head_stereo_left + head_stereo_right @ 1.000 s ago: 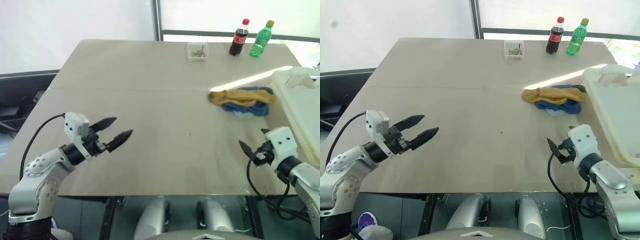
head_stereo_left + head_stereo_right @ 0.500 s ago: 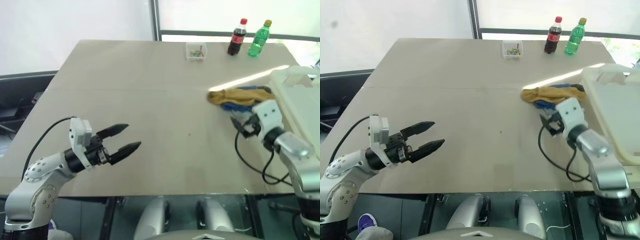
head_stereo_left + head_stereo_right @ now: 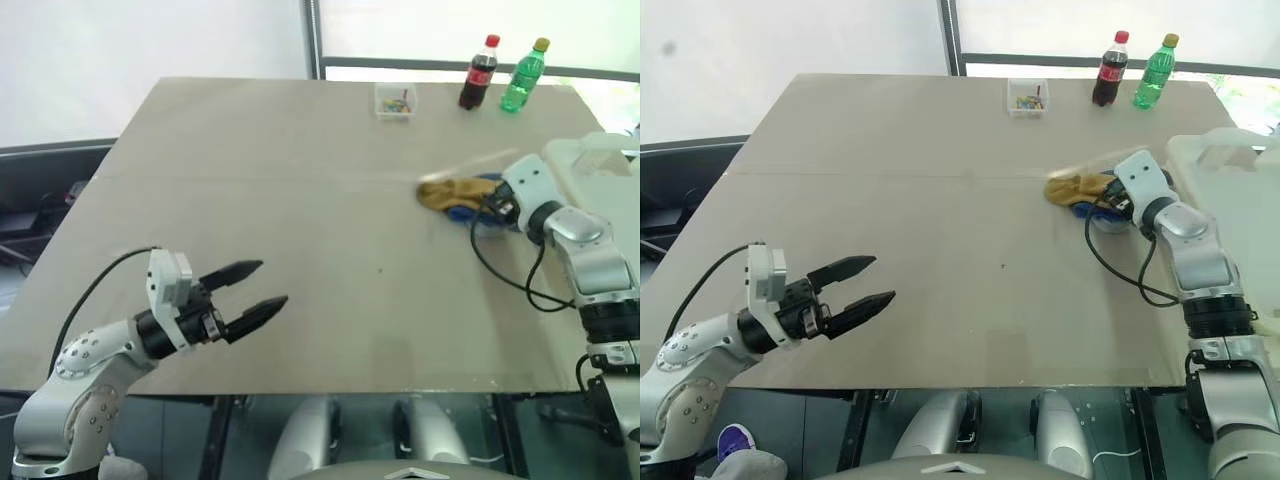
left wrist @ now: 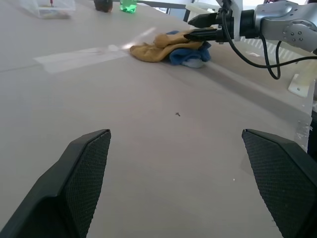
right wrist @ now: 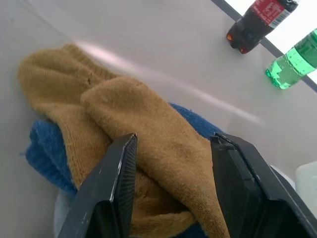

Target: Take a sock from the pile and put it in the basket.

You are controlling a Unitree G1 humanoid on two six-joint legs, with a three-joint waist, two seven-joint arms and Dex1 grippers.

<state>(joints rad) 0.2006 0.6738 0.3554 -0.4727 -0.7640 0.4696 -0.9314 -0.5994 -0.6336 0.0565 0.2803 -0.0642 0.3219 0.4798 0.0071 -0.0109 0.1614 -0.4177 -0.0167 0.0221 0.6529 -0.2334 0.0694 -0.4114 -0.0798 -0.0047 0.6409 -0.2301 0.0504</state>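
The pile [image 3: 452, 192] of mustard-yellow and blue socks lies on the table's right side, just left of the basket [image 3: 592, 152], a large white bin at the right edge. My right gripper [image 3: 488, 205] has reached the pile from the basket side. In the right wrist view its gripper [image 5: 173, 139] stands open, with one black finger on either side of the top mustard sock [image 5: 148, 119], and the sock rests on the blue ones. My left gripper [image 3: 270, 284] hovers open and empty over the front left of the table, far from the pile [image 4: 171, 44].
A cola bottle [image 3: 478, 74], a green bottle [image 3: 522, 76] and a small clear box [image 3: 395, 102] of coloured bits stand along the table's far edge. The right arm's black cable [image 3: 505, 275] loops over the table in front of the pile.
My right arm has stretched forward from near the table's front edge to the pile, and its fingers now straddle the mustard sock. The left gripper has drawn back a little toward the front edge.
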